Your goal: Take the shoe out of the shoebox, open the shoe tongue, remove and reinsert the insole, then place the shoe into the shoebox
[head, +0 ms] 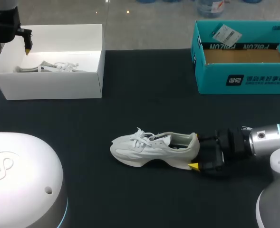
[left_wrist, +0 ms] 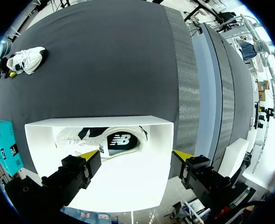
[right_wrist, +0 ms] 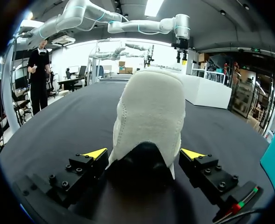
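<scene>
Black table (head: 130, 109), mid-field: white sneaker (head: 149, 148) sits heel-first between the spread fingers of the right gripper (right_wrist: 144, 153), not yet pinched. Best to close squarely on the heel (right_wrist: 149, 107) — steadies it for the tongue. Left gripper (head: 11, 47) hangs unclenched over the white shoebox (head: 54, 86).

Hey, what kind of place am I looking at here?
Likely a robot lab workbench: the left gripper and right gripper of two arms are at a black table holding a white shoe, a white shoebox and a teal box.

Left end effector (head: 11, 48) pointing down, fingers apart; right end effector (right_wrist: 144, 154) horizontal, fingers apart.
</scene>
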`<state>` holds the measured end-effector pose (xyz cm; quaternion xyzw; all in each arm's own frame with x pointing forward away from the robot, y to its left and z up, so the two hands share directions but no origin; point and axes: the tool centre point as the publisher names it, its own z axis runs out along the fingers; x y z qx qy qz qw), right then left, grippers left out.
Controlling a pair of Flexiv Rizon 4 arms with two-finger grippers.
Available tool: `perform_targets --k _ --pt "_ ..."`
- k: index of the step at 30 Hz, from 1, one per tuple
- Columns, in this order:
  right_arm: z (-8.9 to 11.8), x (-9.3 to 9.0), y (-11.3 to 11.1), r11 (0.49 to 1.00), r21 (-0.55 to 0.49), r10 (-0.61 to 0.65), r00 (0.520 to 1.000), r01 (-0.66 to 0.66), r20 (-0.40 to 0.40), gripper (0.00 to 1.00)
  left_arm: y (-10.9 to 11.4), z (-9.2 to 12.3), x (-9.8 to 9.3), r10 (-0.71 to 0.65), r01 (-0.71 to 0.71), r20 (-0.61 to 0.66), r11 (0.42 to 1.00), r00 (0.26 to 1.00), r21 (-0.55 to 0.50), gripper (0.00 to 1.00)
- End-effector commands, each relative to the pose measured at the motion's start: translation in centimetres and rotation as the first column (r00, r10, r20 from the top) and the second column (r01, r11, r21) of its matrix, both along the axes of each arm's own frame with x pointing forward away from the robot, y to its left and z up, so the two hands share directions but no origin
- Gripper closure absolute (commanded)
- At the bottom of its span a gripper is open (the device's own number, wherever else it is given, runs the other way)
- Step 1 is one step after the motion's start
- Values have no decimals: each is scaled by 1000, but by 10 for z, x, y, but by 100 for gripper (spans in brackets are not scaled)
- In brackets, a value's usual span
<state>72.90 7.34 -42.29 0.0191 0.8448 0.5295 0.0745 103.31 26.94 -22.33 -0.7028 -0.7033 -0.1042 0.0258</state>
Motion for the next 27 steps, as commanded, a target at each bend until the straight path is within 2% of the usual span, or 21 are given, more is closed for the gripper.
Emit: perform_targets --k 1,7,8,9,11,19,20,22,23,27 --pt "-1 6 1 1000 -6 10 1000 -10 -7 0 0 0 0 -1 1 -1 1000 1000 0 0" --pt "-3 7 3 1000 -1 16 1000 -16 -9 0 0 0 0 -1 1 -1 1000 1000 0 0" --pt "-3 7 4 1000 0 18 1000 -18 -10 11 0 0 0 -1 1 -1 1000 1000 0 0" --pt "-3 7 4 1000 1 18 1000 -18 -10 30 0 0 0 -1 1 -1 1000 1000 0 0" --pt "-4 6 5 1000 5 17 1000 -17 -11 51 0 0 0 -1 1 -1 1000 1000 0 0" --pt "-9 3 5 1000 23 7 1000 -7 -22 54 0 0 0 -1 1 -1 1000 1000 0 0" --pt "-9 3 5 1000 22 8 1000 -7 -23 58 0 0 0 -1 1 -1 1000 1000 0 0" --pt "-9 3 6 1000 23 9 1000 -8 -27 94 0 0 0 -1 1 -1 1000 1000 0 0" --pt "-10 3 6 1000 23 8 1000 -7 -28 100 0 0 0 -1 1 -1 1000 1000 0 0" --pt "-11 2 8 999 30 10 999 -9 -39 100 0 0 0 -1 1 -1 1000 1000 0 0"
